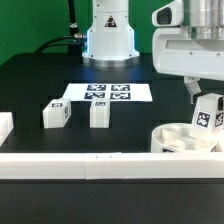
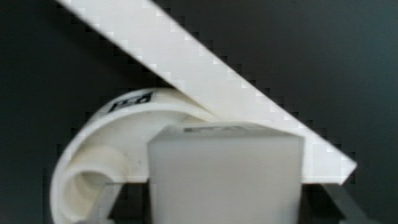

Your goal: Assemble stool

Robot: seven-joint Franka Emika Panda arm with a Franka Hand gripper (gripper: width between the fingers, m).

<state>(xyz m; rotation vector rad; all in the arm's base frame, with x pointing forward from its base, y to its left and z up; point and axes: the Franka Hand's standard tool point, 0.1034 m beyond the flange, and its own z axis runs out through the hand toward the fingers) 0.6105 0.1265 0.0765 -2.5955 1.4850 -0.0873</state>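
My gripper (image 1: 207, 105) is shut on a white leg block (image 1: 208, 116) with a black-and-white tag, holding it upright with its lower end in the round white seat (image 1: 185, 139) at the exterior view's right. In the wrist view the held leg block (image 2: 228, 170) fills the space between my dark fingers (image 2: 350, 205), with the seat (image 2: 121, 130) and one of its sockets beneath it. Two more tagged leg blocks (image 1: 55, 114) (image 1: 99, 112) stand on the black table at the exterior view's left and middle.
The marker board (image 1: 106, 93) lies flat behind the loose legs. A long white border rail (image 1: 90, 163) runs along the front; it also crosses the wrist view (image 2: 187, 70). A white piece (image 1: 4, 127) sits at the left edge. The robot base (image 1: 108, 40) stands behind.
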